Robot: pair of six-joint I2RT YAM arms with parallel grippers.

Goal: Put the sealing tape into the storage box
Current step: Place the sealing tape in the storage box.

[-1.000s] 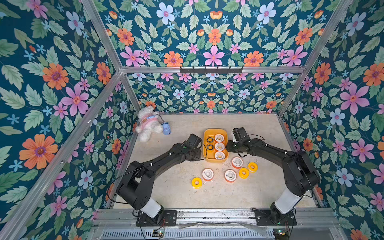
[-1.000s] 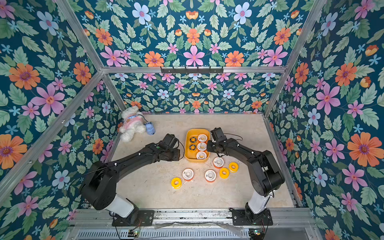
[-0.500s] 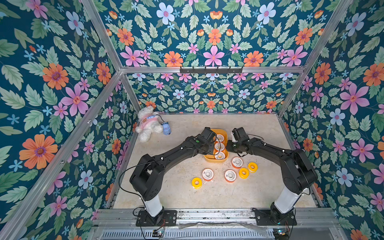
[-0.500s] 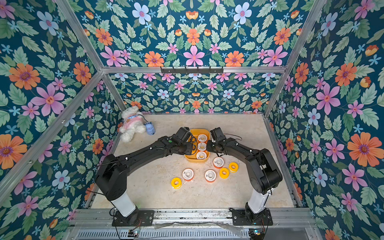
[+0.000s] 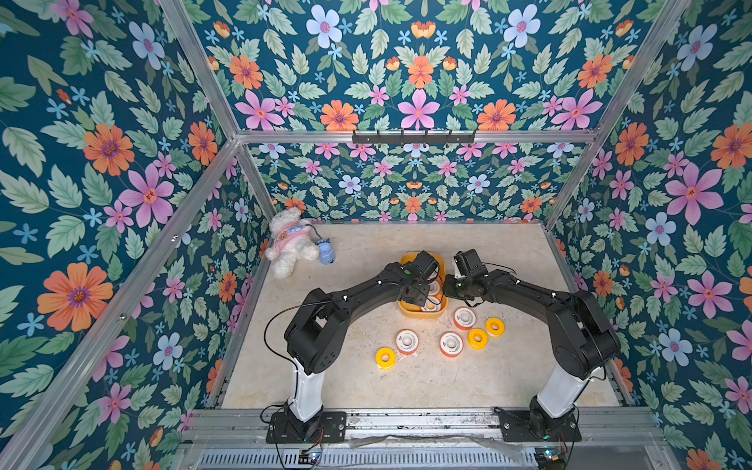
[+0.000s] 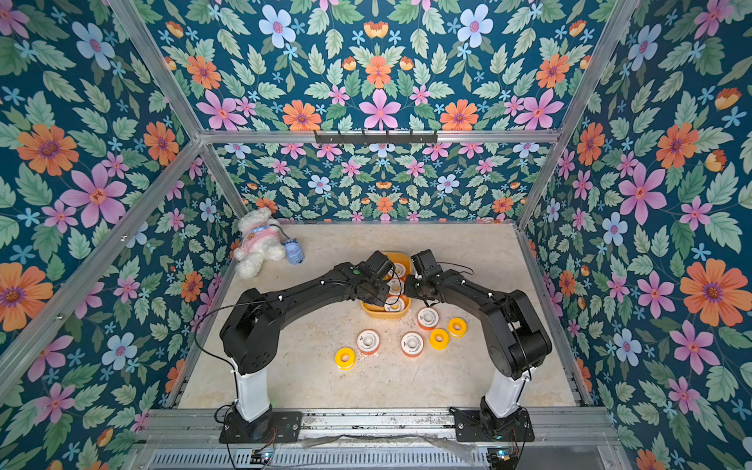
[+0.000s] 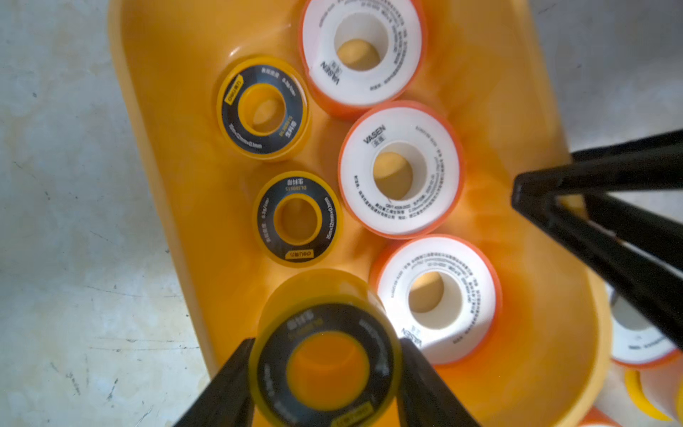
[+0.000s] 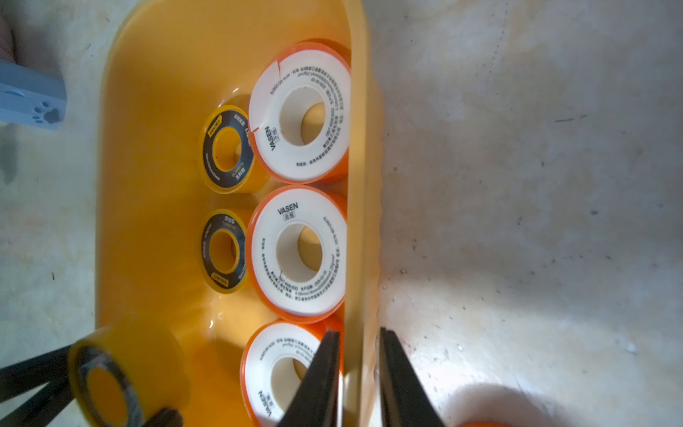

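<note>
**Work cell, top and wrist views.** The box [image 5: 423, 314] stands on the table [image 5: 358, 386], and both arms reach over it. The left gripper [image 7: 325, 347] is clamped on the rim of the held spool [image 7: 325, 373], a black-and-yellow one. This spool hangs over the inside of the box, near the end facing the arm bases, and is raised above the spools lying inside. The right gripper [image 8: 357, 331] straddles one long wall near the same end. One of its fingers [image 8: 318, 377] is inside the box and the other outside, and the pair is closed on that wall. Five spools lie flat in the box. Three white spools [image 7: 399, 170] form a row along the wall that the right gripper pinches. Two black spools [image 7: 297, 219] lie beside them, towards the other wall. Outside the box, past its end nearer the arm bases, six more spools lie flat on the table. Three are loose white spools [image 5: 407, 342], the nearest of them just beside a box corner. Three are yellow spools [image 5: 477, 338]. A plush toy [image 5: 291, 244] lies well apart from the box, off its far end on the left arm's side.
</note>
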